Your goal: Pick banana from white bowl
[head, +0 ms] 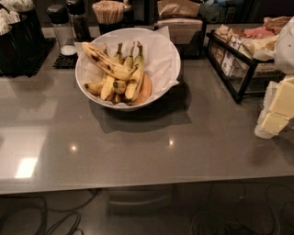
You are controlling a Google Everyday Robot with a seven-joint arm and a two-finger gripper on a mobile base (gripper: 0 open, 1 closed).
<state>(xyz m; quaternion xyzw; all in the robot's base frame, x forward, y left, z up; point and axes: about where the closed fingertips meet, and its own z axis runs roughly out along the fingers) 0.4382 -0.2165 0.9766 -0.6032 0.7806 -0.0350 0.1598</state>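
Note:
The banana [106, 63], long and yellow with dark brown bruised patches, lies slantwise across the top of the other fruit in the white bowl [158, 87]. The bowl has a crinkled white paper lining and stands at the back middle of the grey counter. Under the banana are a bunch of smaller, cleaner bananas [133, 78] and an orange-coloured fruit [146, 90]. My gripper [275, 110] shows as pale yellow-white blocks at the right edge, well to the right of the bowl and a little nearer than it, touching nothing.
A black wire rack of packets [229, 62] stands at the back right. Behind the bowl are a napkin holder [178, 23], a cup of stir sticks [109, 11] and shakers [59, 23]. Black containers [18, 43] stand at the back left. The counter's front edge [138, 183] runs across below.

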